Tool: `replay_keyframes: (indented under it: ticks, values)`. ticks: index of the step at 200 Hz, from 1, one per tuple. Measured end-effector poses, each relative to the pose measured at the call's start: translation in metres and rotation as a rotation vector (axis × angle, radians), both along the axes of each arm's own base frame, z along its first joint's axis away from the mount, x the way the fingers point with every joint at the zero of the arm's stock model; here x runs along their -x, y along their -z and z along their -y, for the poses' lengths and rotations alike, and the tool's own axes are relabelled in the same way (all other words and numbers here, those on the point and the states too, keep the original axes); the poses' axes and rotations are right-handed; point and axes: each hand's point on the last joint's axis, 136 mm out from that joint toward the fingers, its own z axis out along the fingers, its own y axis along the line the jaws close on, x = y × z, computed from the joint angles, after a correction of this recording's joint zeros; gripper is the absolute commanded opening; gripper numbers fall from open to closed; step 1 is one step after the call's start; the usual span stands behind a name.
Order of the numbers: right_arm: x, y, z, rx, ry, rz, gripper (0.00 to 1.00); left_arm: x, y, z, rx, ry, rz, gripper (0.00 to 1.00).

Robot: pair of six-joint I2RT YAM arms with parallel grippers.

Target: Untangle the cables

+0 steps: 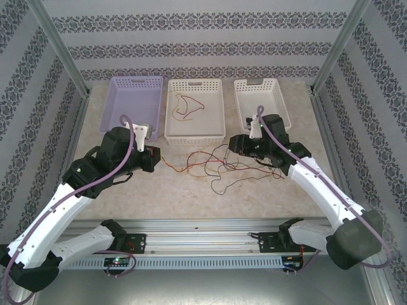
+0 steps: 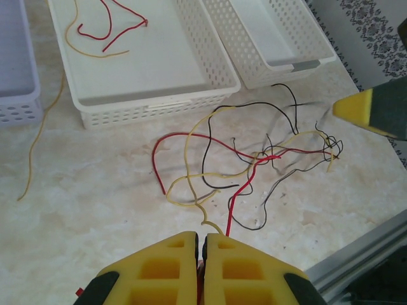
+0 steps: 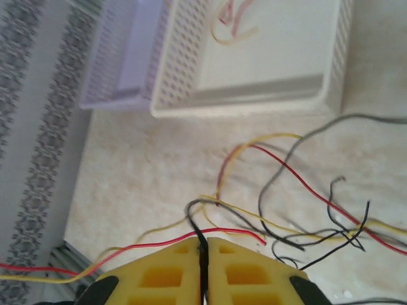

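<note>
1. The left claw (image 2: 200, 236), at nine o'clock of the heap, is pressed together on the near ends of a red and a yellow-tan strand that run straight into its seam.
2. The right claw (image 3: 203, 243) stands at about two o'clock of the heap, its pads a little apart and opening, with a black cable (image 3: 198, 230) between them.
3. The cables (image 1: 219, 166) lie as a loose snarl of red, yellow-tan and black on the table (image 1: 127, 190), stretched between the two claws.
4. Done, as I judge it: a sorted pair (image 1: 187, 105), one red and one yellow-tan, lies in the middle basket (image 1: 194, 136) at twelve o'clock. A lone yellow-tan cable (image 2: 41, 127) lies by itself beside the purple basket (image 1: 137, 79) at ten o'clock.
5. Left to do: most of it. Several strands cross and loop through one another in the heap, the black ones thickest toward three o'clock.
</note>
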Motion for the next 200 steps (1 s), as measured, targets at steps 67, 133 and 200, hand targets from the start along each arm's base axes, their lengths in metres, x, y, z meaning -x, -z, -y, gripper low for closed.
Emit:
replay_keyframes:
  ticks: [67, 133, 200]
  values:
    - [0.057, -0.033, -0.087, -0.031, -0.351, 0.229, 0.58, 0.004, 0.001, 0.013, 0.092, 0.029, -0.032, 0.00]
    - [0.089, -0.045, -0.130, -0.076, -0.532, 0.381, 0.55, 0.006, 0.002, 0.020, 0.127, 0.040, -0.067, 0.00]
    - [0.113, -0.003, -0.164, 0.007, -0.666, 0.365, 0.35, 0.006, 0.006, 0.025, 0.144, 0.044, -0.102, 0.00]
